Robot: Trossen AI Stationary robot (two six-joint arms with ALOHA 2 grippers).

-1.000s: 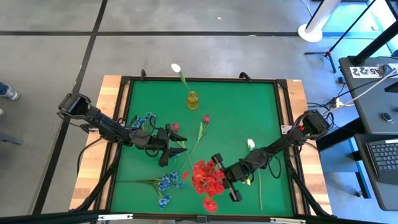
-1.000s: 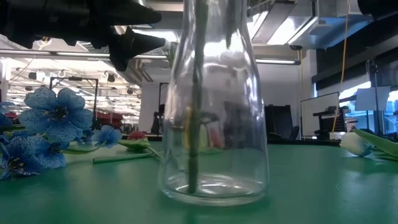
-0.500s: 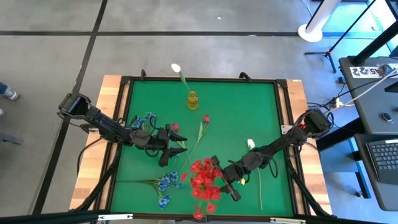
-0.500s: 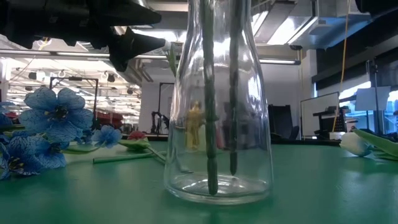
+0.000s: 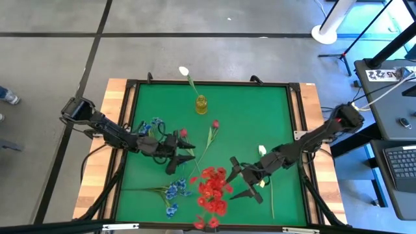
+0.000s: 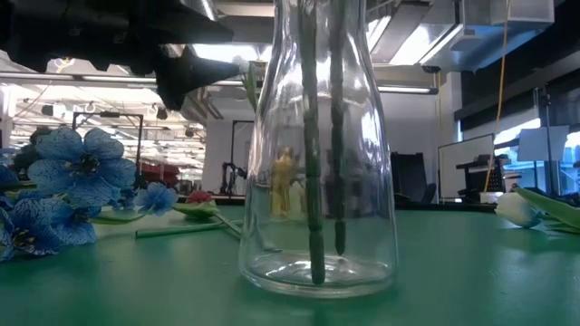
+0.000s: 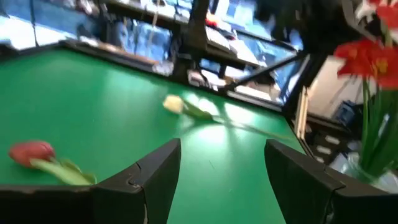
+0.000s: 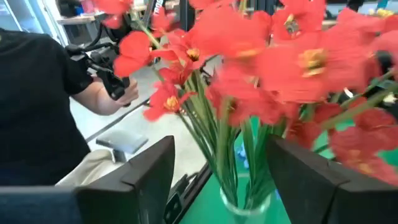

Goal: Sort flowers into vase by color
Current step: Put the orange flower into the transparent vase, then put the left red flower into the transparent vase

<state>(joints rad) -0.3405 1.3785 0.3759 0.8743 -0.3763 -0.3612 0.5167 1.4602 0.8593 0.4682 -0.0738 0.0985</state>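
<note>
High view: right gripper [image 5: 246,183] spread beside red flowers [image 5: 211,190]; no writing legible.

We see a plain green surface [image 5: 247,123] framed in black, with pale wood at its sides. The red flower cluster [image 5: 212,190] stands on green stems in a clear glass vase [image 6: 317,226]. Blue flowers [image 5: 174,190] lie on the green — deep blue petals with darker veining, seen close in the low view. Two red buds [image 5: 215,123] and a white bud [image 5: 262,150] have green stems. A small yellow vase [image 5: 201,104] holds another white bud [image 5: 184,70]. Both arms are black — the left tool [image 5: 182,158] and right tool [image 5: 242,179] alike.
</note>
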